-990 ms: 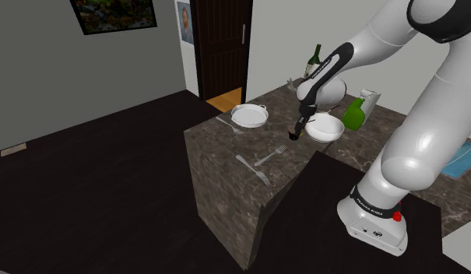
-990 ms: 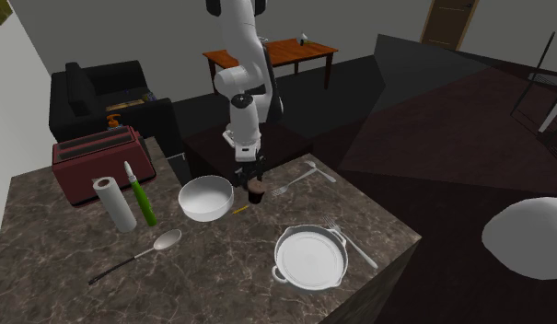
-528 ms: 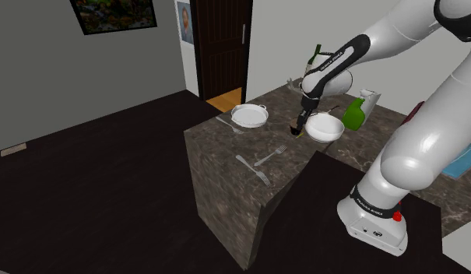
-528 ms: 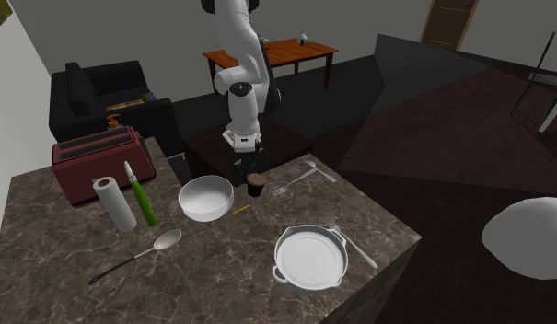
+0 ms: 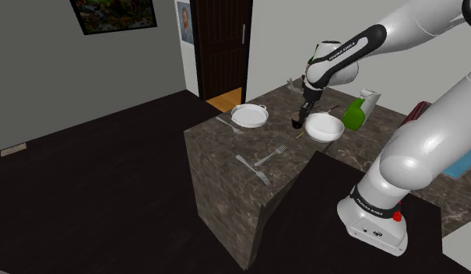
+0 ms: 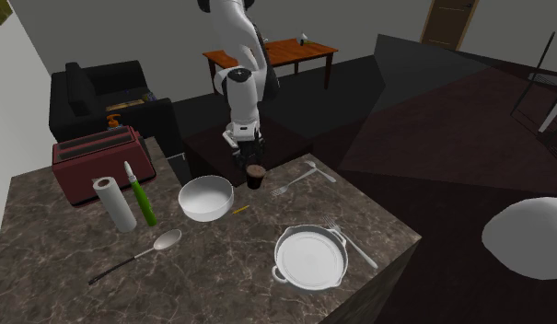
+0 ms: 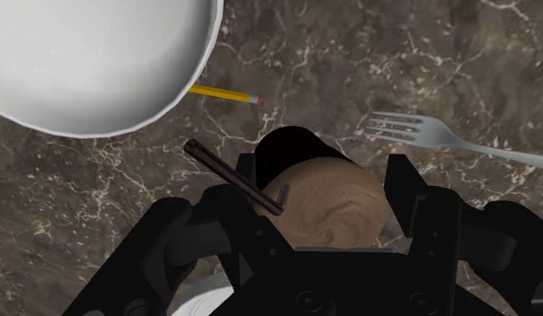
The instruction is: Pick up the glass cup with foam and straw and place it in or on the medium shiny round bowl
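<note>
The cup [image 7: 337,208], dark with brown foam on top and a dark straw [image 7: 226,173] leaning out of it, sits clasped between my black fingers [image 7: 411,193]. My gripper [image 5: 304,109] is shut on the cup [image 5: 297,121] and holds it a little above the marble counter, just beside the white round bowl [image 5: 325,128]. In the second exterior view the cup [image 6: 255,178] hangs under the gripper [image 6: 249,164], to the right of the bowl [image 6: 206,198]. The bowl's rim [image 7: 193,76] lies close to the right of the cup in the shoulder view.
A yellow pencil [image 7: 226,93] lies between cup and bowl. A fork [image 7: 440,136] rests near the cup. On the counter are a white two-handled pan [image 6: 309,256], a spoon [image 6: 147,250], a green bottle [image 6: 143,198], a paper roll [image 6: 115,202] and a red toaster [image 6: 94,158].
My gripper has risen with the cup in it, drawing slightly back toward the arm's side of the counter. The bowl and cutlery have not moved.
</note>
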Controlling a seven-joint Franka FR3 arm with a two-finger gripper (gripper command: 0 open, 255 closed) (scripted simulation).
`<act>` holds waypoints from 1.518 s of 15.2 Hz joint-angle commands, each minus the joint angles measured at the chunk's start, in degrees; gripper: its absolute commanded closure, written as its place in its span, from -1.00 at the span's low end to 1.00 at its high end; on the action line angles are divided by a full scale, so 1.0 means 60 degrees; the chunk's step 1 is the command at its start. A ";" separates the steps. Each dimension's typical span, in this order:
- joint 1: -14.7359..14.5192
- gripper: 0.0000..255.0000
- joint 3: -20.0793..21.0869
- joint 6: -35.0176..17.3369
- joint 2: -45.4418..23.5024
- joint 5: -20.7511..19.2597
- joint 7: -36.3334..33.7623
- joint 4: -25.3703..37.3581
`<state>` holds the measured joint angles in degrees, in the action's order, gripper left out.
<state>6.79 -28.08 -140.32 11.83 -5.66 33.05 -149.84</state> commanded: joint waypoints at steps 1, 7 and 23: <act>0.0055 1.00 0.0062 0.0345 0.0276 -0.0140 -0.0113 0.0084; 0.0161 1.00 0.0239 0.1275 0.0912 -0.0368 -0.0327 0.0409; 0.1085 1.00 -0.1861 0.2041 0.0287 -0.0410 0.2782 0.1895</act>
<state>13.22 -38.33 -127.77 14.46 -8.55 48.26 -139.02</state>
